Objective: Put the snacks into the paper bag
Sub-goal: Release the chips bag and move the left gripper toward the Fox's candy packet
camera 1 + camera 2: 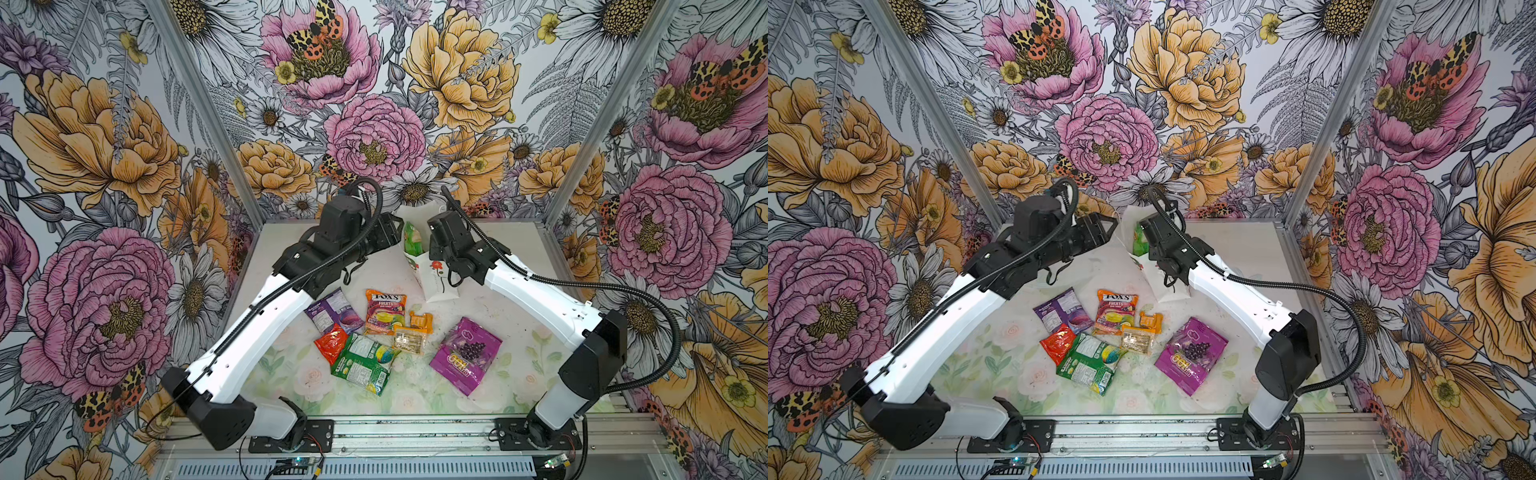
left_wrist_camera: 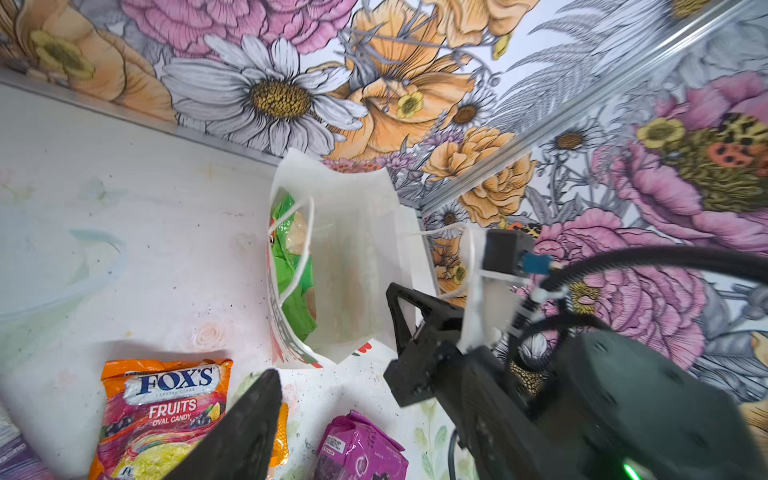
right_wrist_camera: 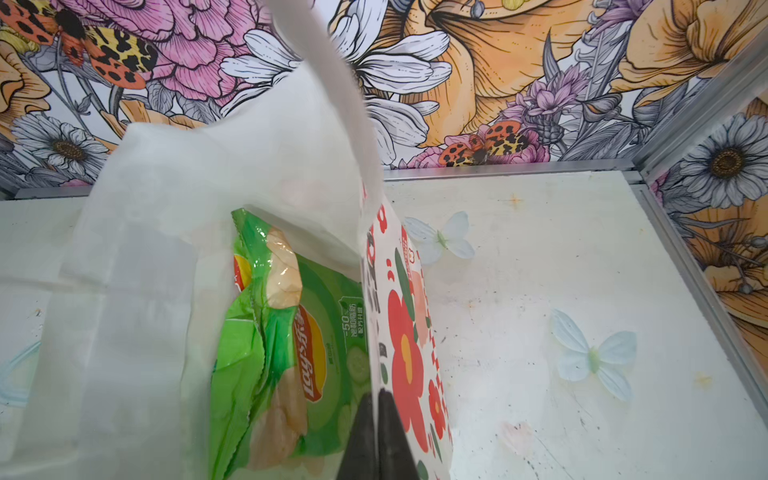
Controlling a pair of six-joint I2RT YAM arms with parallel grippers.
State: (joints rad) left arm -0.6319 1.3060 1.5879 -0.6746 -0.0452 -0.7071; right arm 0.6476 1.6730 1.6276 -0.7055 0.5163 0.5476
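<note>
While paper bag (image 1: 434, 283) stands upright, chips bag (image 1: 412, 242) on end inside, right hand (image 3: 376, 436) pinching the rim, left hand (image 1: 1106, 232) open.

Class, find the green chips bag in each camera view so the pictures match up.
Top view: green chips bag upper centre, inside the paper bag.
Top view: green chips bag upper centre, same bag.
Left wrist: green chips bag picture's centre, in the bag's mouth.
Right wrist: green chips bag lower centre, inside.
Shared landmark: the paper bag.
</note>
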